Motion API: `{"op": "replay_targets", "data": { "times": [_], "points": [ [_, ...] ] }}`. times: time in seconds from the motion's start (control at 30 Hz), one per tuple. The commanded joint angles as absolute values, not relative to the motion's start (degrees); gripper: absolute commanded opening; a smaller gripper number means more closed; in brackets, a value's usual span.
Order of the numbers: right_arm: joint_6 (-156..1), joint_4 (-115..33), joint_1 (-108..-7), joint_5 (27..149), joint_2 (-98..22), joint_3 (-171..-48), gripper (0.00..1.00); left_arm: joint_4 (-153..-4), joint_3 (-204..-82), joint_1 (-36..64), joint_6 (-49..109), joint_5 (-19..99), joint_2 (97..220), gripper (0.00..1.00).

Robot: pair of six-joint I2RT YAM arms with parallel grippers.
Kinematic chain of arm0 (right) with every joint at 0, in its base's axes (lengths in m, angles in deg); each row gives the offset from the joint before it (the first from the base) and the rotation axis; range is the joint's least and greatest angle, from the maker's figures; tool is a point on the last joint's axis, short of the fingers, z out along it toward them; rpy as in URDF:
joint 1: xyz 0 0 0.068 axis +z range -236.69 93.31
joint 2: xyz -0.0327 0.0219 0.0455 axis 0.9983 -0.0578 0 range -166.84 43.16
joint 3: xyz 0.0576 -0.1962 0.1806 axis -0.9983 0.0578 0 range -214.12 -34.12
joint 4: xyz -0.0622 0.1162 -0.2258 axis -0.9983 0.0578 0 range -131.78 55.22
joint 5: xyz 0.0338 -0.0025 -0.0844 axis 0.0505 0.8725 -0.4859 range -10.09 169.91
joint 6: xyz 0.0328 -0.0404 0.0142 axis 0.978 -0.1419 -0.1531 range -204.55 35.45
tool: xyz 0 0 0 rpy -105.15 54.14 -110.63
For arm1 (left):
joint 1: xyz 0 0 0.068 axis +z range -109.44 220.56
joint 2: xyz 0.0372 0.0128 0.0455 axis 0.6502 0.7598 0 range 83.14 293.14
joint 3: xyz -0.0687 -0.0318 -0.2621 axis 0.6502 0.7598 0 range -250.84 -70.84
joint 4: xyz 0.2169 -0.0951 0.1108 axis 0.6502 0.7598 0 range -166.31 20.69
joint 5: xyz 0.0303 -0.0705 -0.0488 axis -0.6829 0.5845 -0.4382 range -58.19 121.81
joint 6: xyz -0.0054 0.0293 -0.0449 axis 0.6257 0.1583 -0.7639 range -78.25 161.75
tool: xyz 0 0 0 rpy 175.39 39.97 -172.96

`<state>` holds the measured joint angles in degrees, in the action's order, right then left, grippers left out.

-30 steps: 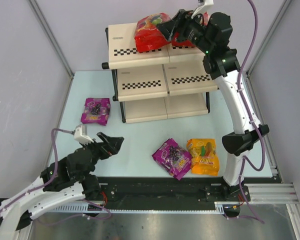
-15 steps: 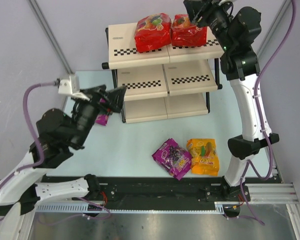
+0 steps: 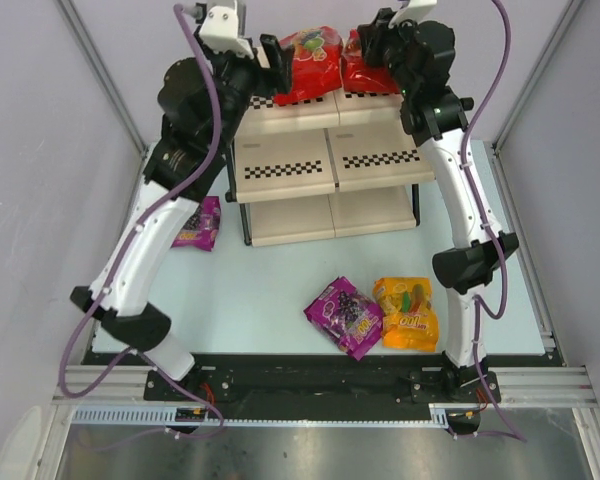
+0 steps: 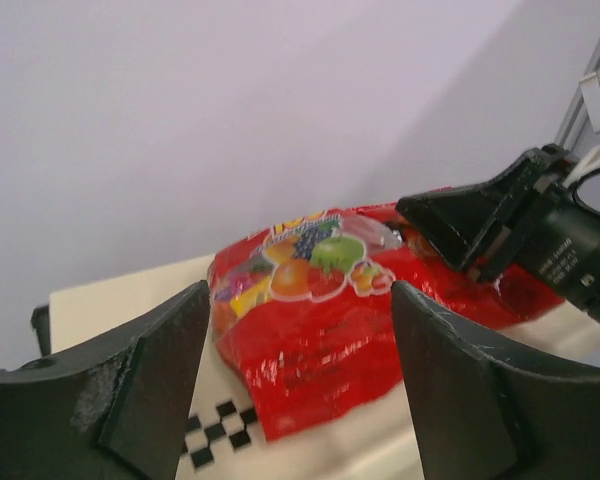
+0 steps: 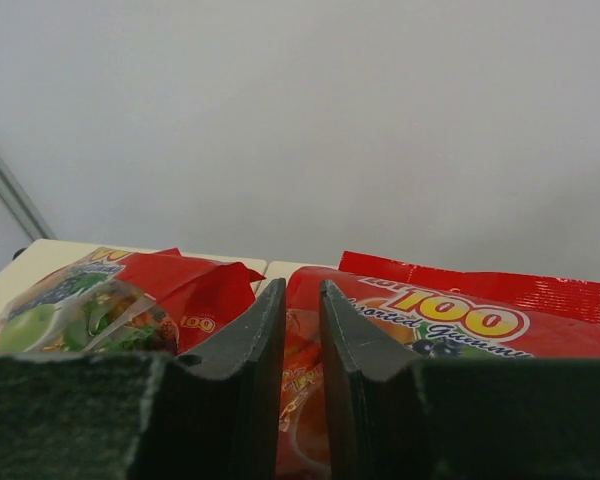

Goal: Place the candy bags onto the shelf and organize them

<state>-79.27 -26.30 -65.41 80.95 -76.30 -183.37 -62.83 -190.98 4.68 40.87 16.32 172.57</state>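
The shelf (image 3: 280, 165) stands at the back, and two red candy bags lie side by side on its top tier. My left gripper (image 3: 272, 58) is at the left red bag (image 3: 310, 65). It is open, both fingers by that bag's left edge and apart from it. My right gripper (image 3: 372, 40) hovers over the left end of the right red bag (image 3: 380, 75). Its jaws (image 5: 301, 290) stand a narrow slit apart, with that bag (image 5: 450, 320) showing through the slit. Whether they pinch it I cannot tell.
A purple candy bag (image 3: 195, 222) lies on the table left of the shelf, partly behind my left arm. Another purple bag (image 3: 344, 315) and an orange-yellow one (image 3: 407, 313) lie side by side near the front. Grey walls and frame posts close in behind the shelf.
My left arm has swung up from the table's front left to the top tier, its jaws narrowing slightly. My right gripper's jaws have drawn nearly together, and it shifted right over the right red bag.
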Motion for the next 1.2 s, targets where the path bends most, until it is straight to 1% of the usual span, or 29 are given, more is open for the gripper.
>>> {"op": "replay_targets", "data": {
  "times": [0.0, 0.13, 0.2, 0.33, 0.37, 0.5, 0.6, 0.63, 0.73, 0.77, 0.8, 0.9, 0.93, 1.0, 1.1, 1.13, 1.17],
  "points": [
    [-84.4, -27.2, -64.5, 76.5, -75.1, -185.4, 0.24, -60.4, -202.1, 7.2, 42.4, 23.8, 178.3, 0.79],
    [-84.4, -22.9, -64.4, 76.2, -73.6, -182.5, 0.23, -61.3, -206.0, 8.9, 42.1, 26.5, 182.6, 0.81],
    [-84.4, -20.5, -64.4, 78.3, -72.7, -180.6, 0.22, -62.0, -207.6, 9.8, 42.0, 27.5, 184.5, 0.81],
    [-83.0, -16.8, -64.5, 81.1, -71.1, -177.4, 0.2, -64.1, -208.7, 13.8, 35.8, 31.3, 186.7, 0.82],
    [-82.6, -16.5, -64.5, 81.9, -70.6, -177.1, 0.2, -65.2, -208.8, 14.5, 34.6, 34.0, 187.1, 0.82],
    [-82.0, -17.3, -64.8, 82.7, -68.7, -175.9, 0.26, -67.7, -210.9, 17.3, 28.8, 38.0, 190.4, 0.84],
    [-81.7, -20.1, -64.6, 84.1, -66.1, -173.9, 0.43, -69.0, -214.2, 18.0, 26.3, 40.7, 194.1, 0.85],
    [-82.0, -21.6, -64.5, 84.4, -65.4, -173.3, 0.54, -69.4, -214.9, 18.0, 25.9, 41.3, 195.5, 0.85],
    [-82.6, -24.7, -63.8, 85.0, -61.8, -170.8, 0.63, -69.9, -214.8, 18.0, 24.4, 43.3, 197.0, 0.85],
    [-82.8, -25.5, -63.7, 84.9, -60.9, -170.2, 0.64, -69.8, -214.7, 17.9, 24.3, 43.7, 197.2, 0.85],
    [-83.1, -26.3, -63.5, 84.2, -59.0, -168.8, 0.65, -69.5, -214.7, 17.7, 24.3, 44.3, 197.6, 0.84],
    [-83.8, -29.5, -62.5, 81.8, -54.9, -164.9, 0.66, -67.3, -214.5, 17.1, 25.6, 44.2, 197.9, 0.76],
    [-83.9, -31.3, -62.2, 81.4, -53.9, -163.9, 0.67, -66.4, -214.5, 16.9, 26.1, 43.9, 198.0, 0.7],
    [-84.1, -33.1, -62.0, 80.4, -51.8, -160.1, 0.67, -63.0, -214.5, 16.5, 27.8, 42.6, 197.9, 0.65],
    [-84.4, -35.8, -61.7, 78.0, -48.7, -156.1, 0.67, -57.8, -214.0, 16.3, 29.5, 41.0, 197.8, 0.54],
    [-84.4, -36.5, -61.8, 77.6, -47.9, -155.6, 0.67, -56.7, -213.3, 16.2, 30.0, 41.0, 197.8, 0.48],
    [-84.4, -36.5, -61.8, 76.8, -47.8, -155.4, 0.67, -54.9, -213.0, 16.1, 30.4, 41.0, 197.9, 0.45]
  ]
}}
